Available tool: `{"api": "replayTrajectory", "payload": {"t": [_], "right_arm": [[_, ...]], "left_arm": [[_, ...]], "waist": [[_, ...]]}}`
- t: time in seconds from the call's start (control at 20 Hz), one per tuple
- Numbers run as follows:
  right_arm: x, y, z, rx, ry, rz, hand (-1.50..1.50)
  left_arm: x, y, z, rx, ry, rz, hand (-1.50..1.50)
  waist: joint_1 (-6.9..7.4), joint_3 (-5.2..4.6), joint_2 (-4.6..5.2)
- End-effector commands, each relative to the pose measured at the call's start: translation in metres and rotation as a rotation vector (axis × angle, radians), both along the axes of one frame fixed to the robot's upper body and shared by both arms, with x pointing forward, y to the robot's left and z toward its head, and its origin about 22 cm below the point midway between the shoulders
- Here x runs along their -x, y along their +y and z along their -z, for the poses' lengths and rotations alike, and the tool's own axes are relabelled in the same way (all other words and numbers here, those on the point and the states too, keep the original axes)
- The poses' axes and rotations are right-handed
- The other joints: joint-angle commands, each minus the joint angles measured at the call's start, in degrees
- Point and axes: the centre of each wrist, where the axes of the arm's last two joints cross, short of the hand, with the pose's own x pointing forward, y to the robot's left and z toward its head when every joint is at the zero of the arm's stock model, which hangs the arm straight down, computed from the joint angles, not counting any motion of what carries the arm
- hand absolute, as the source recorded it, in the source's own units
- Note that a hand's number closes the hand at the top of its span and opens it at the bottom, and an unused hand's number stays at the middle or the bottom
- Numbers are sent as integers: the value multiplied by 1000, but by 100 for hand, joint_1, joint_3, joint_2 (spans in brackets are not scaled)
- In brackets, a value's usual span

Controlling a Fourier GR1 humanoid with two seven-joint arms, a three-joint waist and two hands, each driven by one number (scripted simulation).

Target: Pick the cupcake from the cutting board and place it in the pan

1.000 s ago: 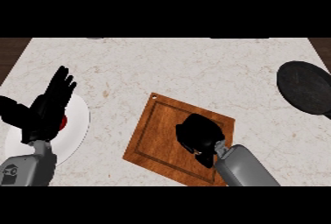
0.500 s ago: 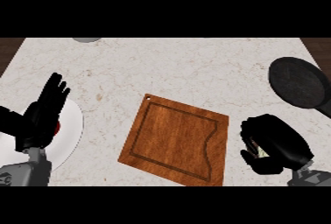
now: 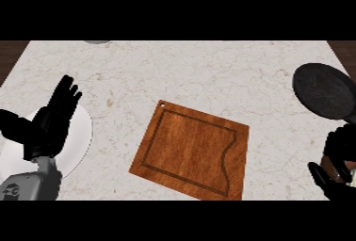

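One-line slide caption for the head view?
Right hand carries the cupcake off the cutting board toward the pan.

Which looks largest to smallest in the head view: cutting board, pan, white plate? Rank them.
1. Cutting board, almost fully in view on the counter.
2 and 3. Unsure: the pan is cut by the right edge, and the white plate is partly hidden by the left hand.

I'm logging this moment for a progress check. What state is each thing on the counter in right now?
cutting board: flat on the counter, nothing on it.
pan: at the right edge, nothing in it.
cupcake: off the board, in the right hand, mostly hidden.
right hand: curled round the cupcake, short of the pan.
left hand: open, fingers up, resting at the left.
white plate: under the left hand, partly hidden.
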Motion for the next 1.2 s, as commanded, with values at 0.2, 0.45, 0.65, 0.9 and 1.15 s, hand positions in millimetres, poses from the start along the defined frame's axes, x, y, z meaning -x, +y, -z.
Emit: {"api": "replayTrajectory", "payload": {"t": [0.2, 0.45, 0.65, 0.9, 1.15], "right_arm": [[-6, -47, -38, -148, -51, 129, 150], [-53, -92, -40, -204, -66, 213, 150], [-86, -108, -34, -242, -52, 240, 150], [-116, -167, -24, -316, -94, 286, 150], [-143, -190, 6, -292, -55, 276, 150]], "left_arm": [[-13, 14, -2, 7, 3, 20, 0], [11, 0, 17, 5, 11, 29, 0], [-7, 5, 11, 18, 2, 30, 0], [-7, -9, -4, 11, -12, 53, 0], [-16, -20, -10, -6, -26, 57, 0]], "waist": [[120, 1, 41], [204, 3, 47], [198, 2, 56], [281, 9, 76], [362, 16, 108]]}}
